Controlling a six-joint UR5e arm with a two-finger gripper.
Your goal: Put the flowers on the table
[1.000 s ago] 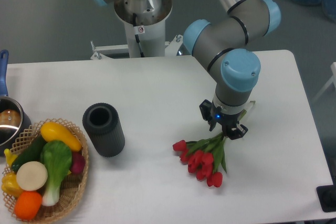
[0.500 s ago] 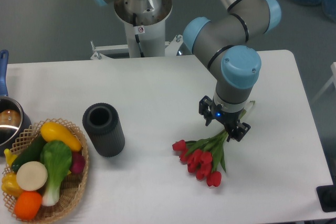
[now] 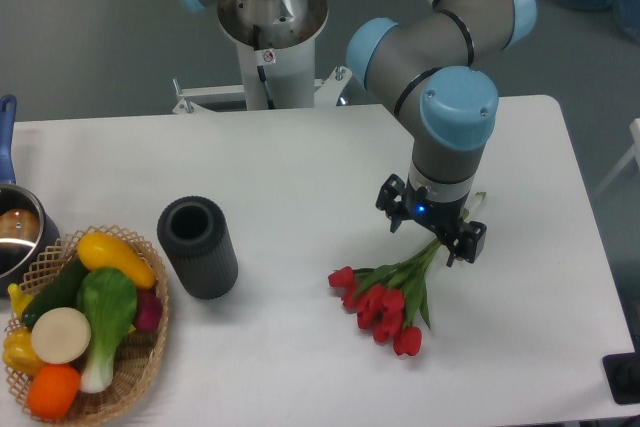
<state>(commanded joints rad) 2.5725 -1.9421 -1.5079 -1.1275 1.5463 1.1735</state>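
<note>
Flowers (image 3: pixel 385 299) lie flat on the table (image 3: pixel 300 177), red buds pointing toward the near edge, green stems running up under the gripper (image 3: pixel 436 237). Its 2 fingers stand spread apart well above the flowers, gripping nothing. To the left stands a dark vase (image 3: pixel 198 247), then a wicker basket (image 3: pixel 140 372) of toy vegetables. The small label on the robot base (image 3: pixel 270 32) is unreadable.

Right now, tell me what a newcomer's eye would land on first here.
The red flowers lying on the white table, right of centre, draw the eye first. Well above them hangs the arm's end effector, jaws apart around nothing. At the far left sits a basket of bright toy vegetables beside a dark vase.
</note>
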